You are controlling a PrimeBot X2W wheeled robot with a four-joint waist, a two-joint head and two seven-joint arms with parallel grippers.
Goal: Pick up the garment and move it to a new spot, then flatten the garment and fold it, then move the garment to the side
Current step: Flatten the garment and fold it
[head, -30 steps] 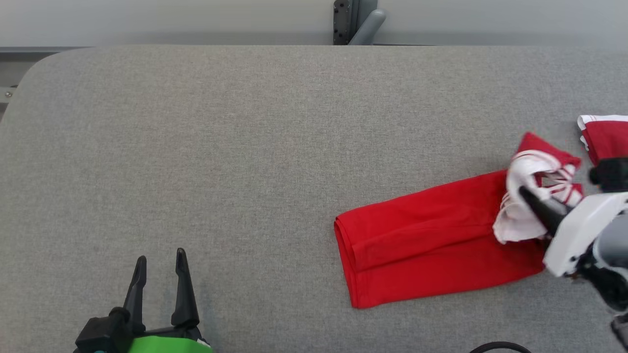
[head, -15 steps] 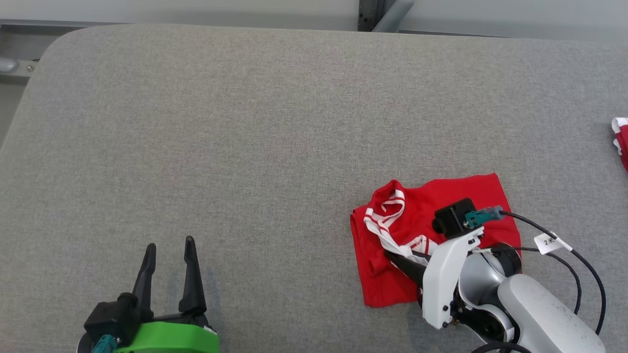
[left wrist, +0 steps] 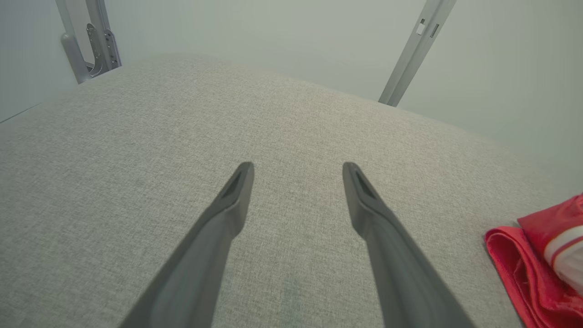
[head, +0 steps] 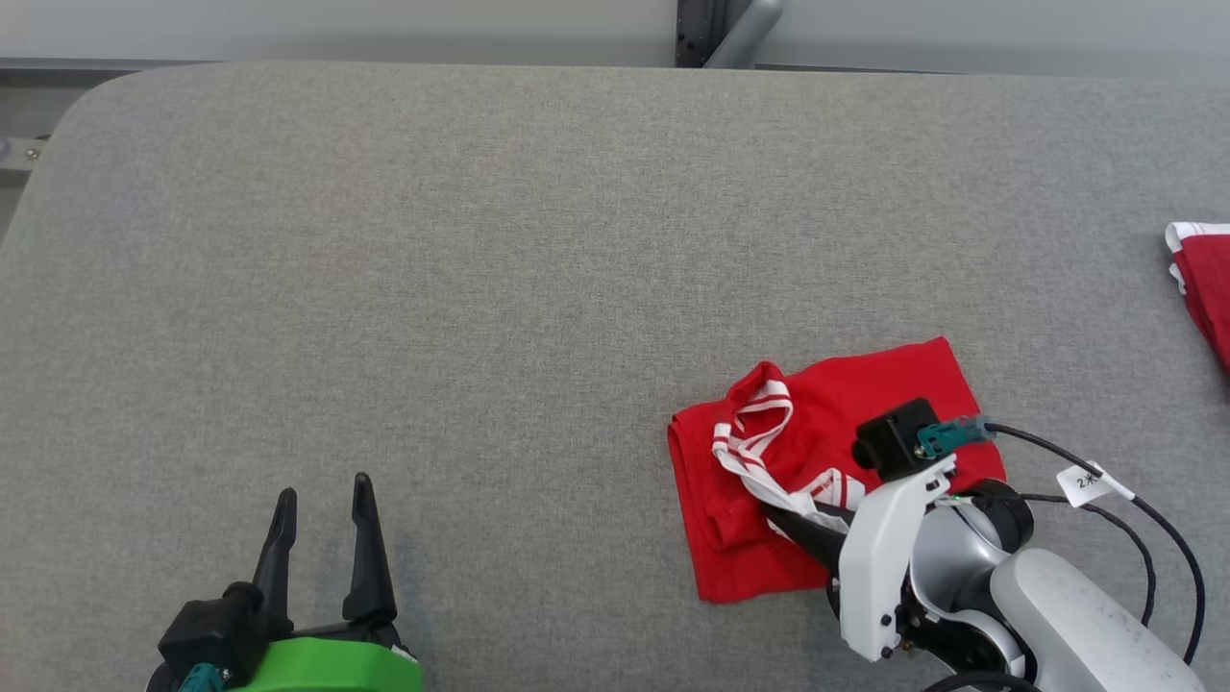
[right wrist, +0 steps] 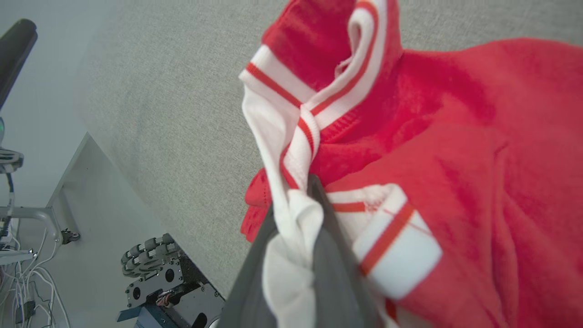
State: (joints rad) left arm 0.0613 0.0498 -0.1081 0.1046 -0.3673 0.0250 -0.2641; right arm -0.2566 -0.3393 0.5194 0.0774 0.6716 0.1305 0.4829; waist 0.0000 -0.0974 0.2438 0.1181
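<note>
The garment (head: pixel 817 423) is red with white, red-striped trim and lies folded over on itself on the grey table (head: pixel 480 288), right of centre. My right gripper (head: pixel 780 519) is shut on its white trim near the front edge of the fold. In the right wrist view the white cloth (right wrist: pixel 291 246) is pinched between the dark fingers (right wrist: pixel 332 255), with red fabric (right wrist: pixel 478 182) spread beyond. My left gripper (head: pixel 319 500) stands open at the lower left, well apart from the garment, with bare table between its fingers (left wrist: pixel 227 214). The garment's edge (left wrist: pixel 524 269) shows at that view's right.
Another red cloth with a white edge (head: pixel 1206 279) lies at the table's far right edge. Black cables (head: pixel 1143 529) with a white tag trail from my right wrist. A grey post (head: pixel 711 29) stands behind the table. The table's near edge and wheeled base (right wrist: pixel 159 273) show below.
One second ago the garment lay stretched out long; my right gripper has carried its trimmed end leftward over the body, doubling it up. The head camera has shifted. The left gripper stays put.
</note>
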